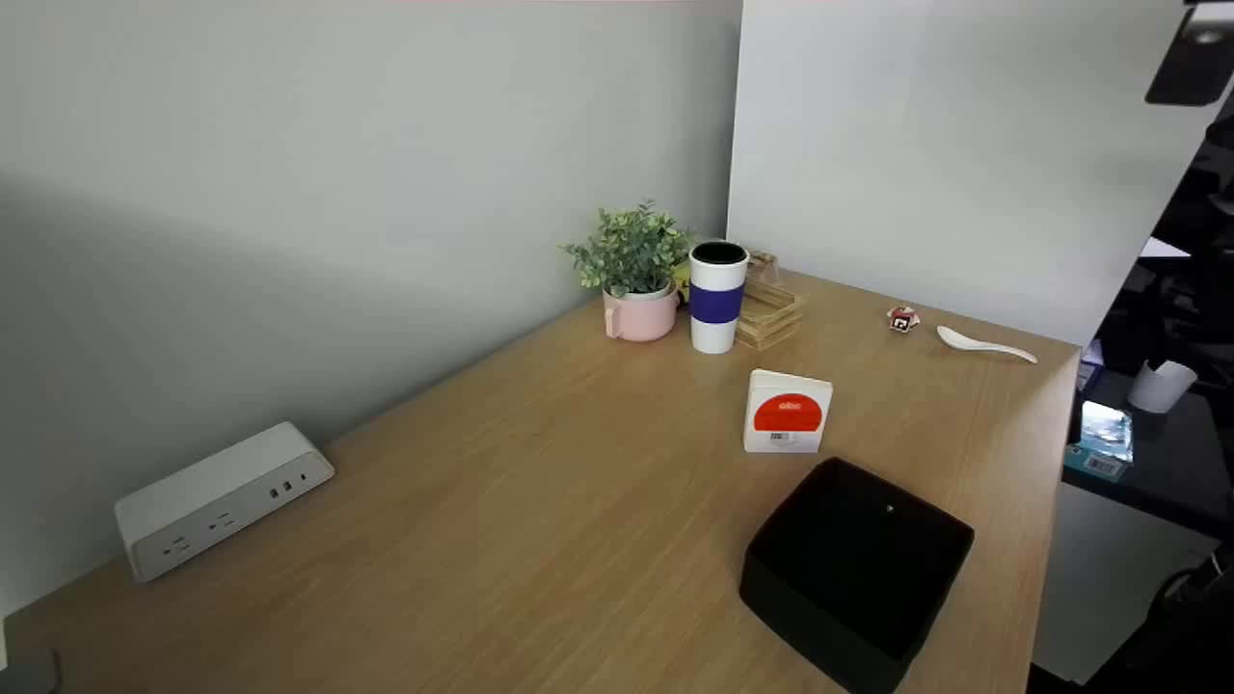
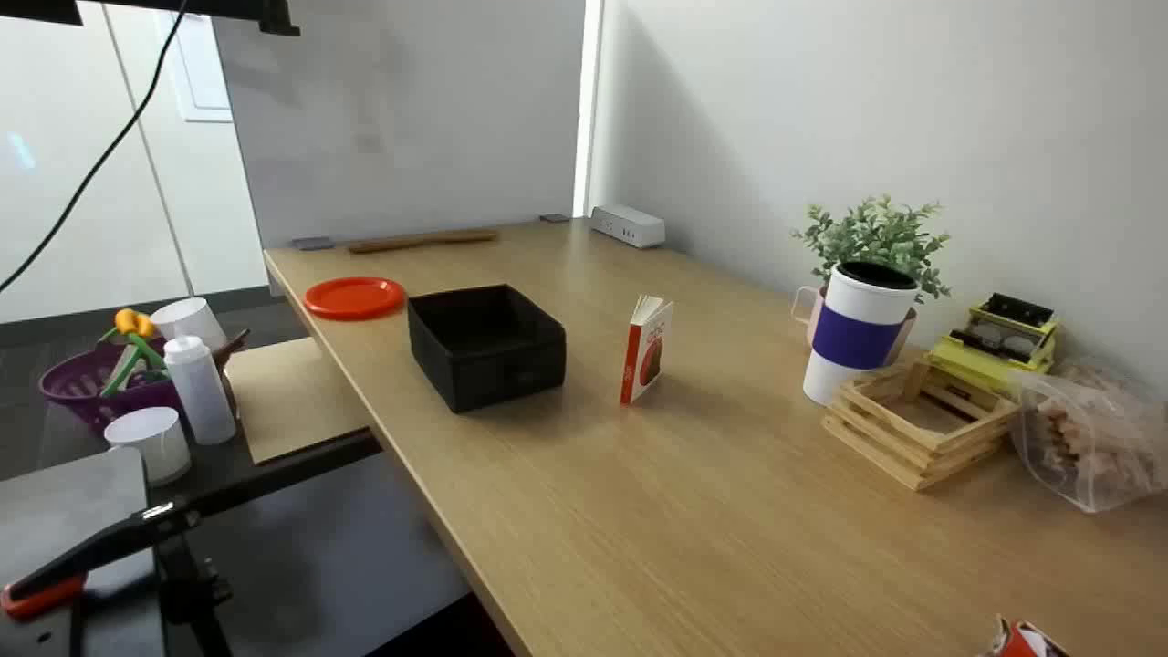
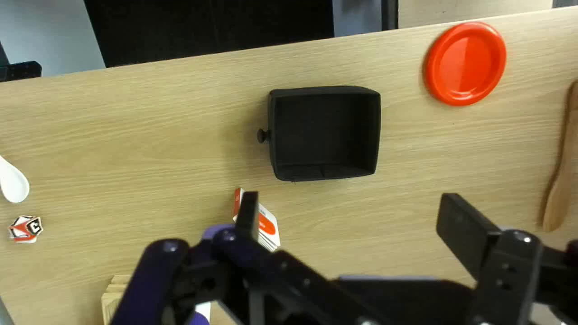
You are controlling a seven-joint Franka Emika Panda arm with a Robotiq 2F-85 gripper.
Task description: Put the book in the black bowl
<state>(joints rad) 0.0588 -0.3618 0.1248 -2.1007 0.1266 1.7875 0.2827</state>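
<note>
The book (image 1: 789,414) is a small white booklet with a red circle on its cover. It stands upright on the table, apart from the black bowl (image 1: 815,612), in both exterior views (image 2: 648,351). The black bowl is square and box-like, open side up, and also shows in an exterior view (image 2: 497,376) and the wrist view (image 3: 325,128). In the wrist view my gripper (image 3: 350,201) is wide open with nothing between its fingers, high above the table. Its left finger partly hides the book (image 3: 270,225). The bowl lies beyond the fingertips.
A red plate (image 2: 354,298) lies beyond the bowl near the table edge. A white-and-blue cup (image 1: 715,299), a pink potted plant (image 1: 641,313) and a wooden crate (image 2: 922,429) stand toward the wall. A power strip (image 1: 227,496) and a white spoon (image 1: 983,343) lie farther off.
</note>
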